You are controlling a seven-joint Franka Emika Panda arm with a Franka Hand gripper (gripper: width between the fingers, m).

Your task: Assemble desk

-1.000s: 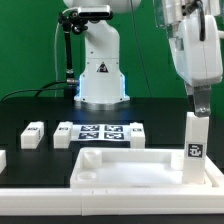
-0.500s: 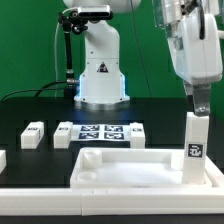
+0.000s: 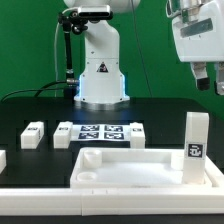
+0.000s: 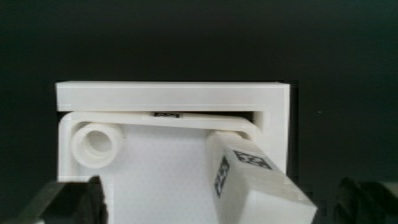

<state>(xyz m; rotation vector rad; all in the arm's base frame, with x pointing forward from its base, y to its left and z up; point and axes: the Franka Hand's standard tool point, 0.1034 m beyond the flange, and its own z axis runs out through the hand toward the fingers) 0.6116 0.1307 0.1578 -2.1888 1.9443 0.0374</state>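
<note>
**Leg standing in a desk corner, gripper above it**

The desk top (image 3: 120, 168) lies flat on the black table (image 3: 30, 105), in front of the marker board (image 3: 100, 133). One tagged leg (image 3: 194, 150) stands upright in its corner at the exterior view's right. The gripper (image 3: 211, 80) hangs above that leg without touching it, its fingers (image 4: 64, 205) spread wide and holding nothing. A loose leg (image 3: 33, 134) lies beside the marker board.

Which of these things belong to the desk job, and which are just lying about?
Job: desk top, standing leg, loose leg, the hand.
Lying about: marker board, black table.
</note>
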